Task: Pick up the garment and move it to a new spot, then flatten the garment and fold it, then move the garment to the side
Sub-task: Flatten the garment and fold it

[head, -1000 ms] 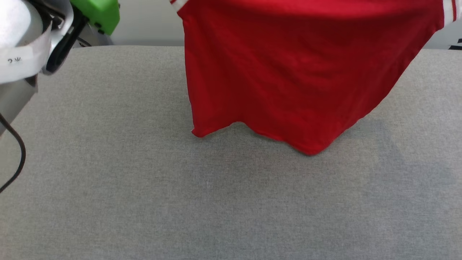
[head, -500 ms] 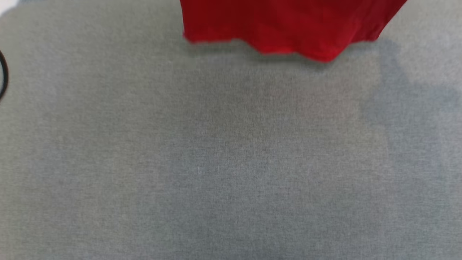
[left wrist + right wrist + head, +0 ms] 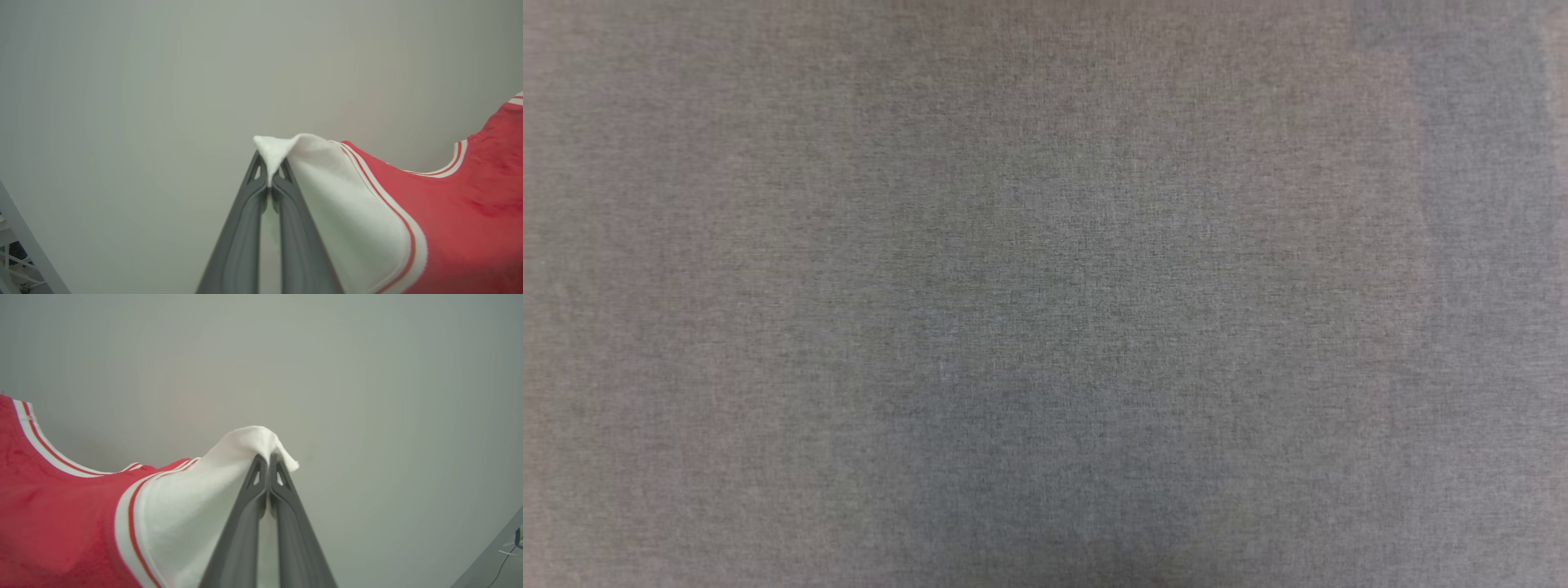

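Observation:
The garment [image 3: 470,220] is a red T-shirt with white sleeves and red-and-white striped trim, held up in the air in front of a pale wall. In the left wrist view my left gripper [image 3: 269,179] is shut on the tip of one white sleeve [image 3: 347,196], and the red body hangs off to the right. In the right wrist view my right gripper [image 3: 268,463] is shut on the other white sleeve [image 3: 196,498], the garment [image 3: 53,522] stretching away to the left. Its striped neckline [image 3: 36,437] sags between the two grips.
The head view looks straight down at the grey fabric table top [image 3: 1045,294], with a darker shadow band at its right [image 3: 1478,245]. A white frame [image 3: 24,245] stands at the lower left of the left wrist view.
The head camera has tilted down, so the hanging red garment and the left forearm have slid out of the top of the head view.

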`<state>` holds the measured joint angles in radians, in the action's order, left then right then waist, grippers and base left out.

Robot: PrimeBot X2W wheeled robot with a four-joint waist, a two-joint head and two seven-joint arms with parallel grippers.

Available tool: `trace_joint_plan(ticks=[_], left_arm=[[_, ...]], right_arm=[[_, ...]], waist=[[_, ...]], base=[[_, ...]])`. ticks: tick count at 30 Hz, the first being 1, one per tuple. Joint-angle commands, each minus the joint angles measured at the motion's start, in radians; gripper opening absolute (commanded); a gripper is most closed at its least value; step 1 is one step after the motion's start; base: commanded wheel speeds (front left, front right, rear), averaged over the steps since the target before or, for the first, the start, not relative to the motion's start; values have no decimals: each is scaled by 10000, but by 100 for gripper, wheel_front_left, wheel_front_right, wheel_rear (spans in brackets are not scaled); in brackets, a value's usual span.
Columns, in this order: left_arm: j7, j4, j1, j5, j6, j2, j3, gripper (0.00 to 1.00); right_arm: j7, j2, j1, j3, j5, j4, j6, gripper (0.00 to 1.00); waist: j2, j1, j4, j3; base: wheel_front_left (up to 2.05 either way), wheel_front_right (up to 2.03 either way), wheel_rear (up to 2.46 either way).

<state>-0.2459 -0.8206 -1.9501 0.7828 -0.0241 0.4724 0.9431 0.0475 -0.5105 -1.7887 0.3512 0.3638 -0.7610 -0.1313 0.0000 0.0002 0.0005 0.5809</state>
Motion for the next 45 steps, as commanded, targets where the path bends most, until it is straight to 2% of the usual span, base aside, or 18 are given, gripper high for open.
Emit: trace_joint_plan(ticks=[1,7,15,16,25,37,45], left_arm=[[-78,-177,-131,-34,-68,-49,-75,0],[-149,-741,721,-53,-437,-213,-172,0],[-156,136,3010,-349,-535,81,-1087,0],[-157,909,5060,-550,-487,172,-1664,0],[-158,2371,9384,-750,-226,438,-2762,0],[-158,3665,14479,-777,179,606,-3604,0],[-158,3959,16986,-420,471,573,-4035,0]], right_arm=[[-190,83,-167,127,53,-194,6,0],[-907,393,305,832,578,-1018,6,0],[-1638,591,1861,2054,1648,-1161,6,0],[-2040,548,3398,2843,2490,-911,6,0],[-2575,259,6781,4073,3921,-143,6,0],[-2942,-393,10965,4504,5026,862,6,0],[-3026,-891,13338,4004,5302,1417,6,0]], waist=[[0,-2,-117,286],[0,-2,-142,178],[0,-2,-67,-467],[0,-2,-6,-1124],[0,-2,-110,-2529],[0,-2,-188,-4347],[0,-2,-165,-5215]], base=[[0,0,0],[0,0,0],[0,0,0],[0,0,0],[0,0,0],[0,0,0],[0,0,0]])
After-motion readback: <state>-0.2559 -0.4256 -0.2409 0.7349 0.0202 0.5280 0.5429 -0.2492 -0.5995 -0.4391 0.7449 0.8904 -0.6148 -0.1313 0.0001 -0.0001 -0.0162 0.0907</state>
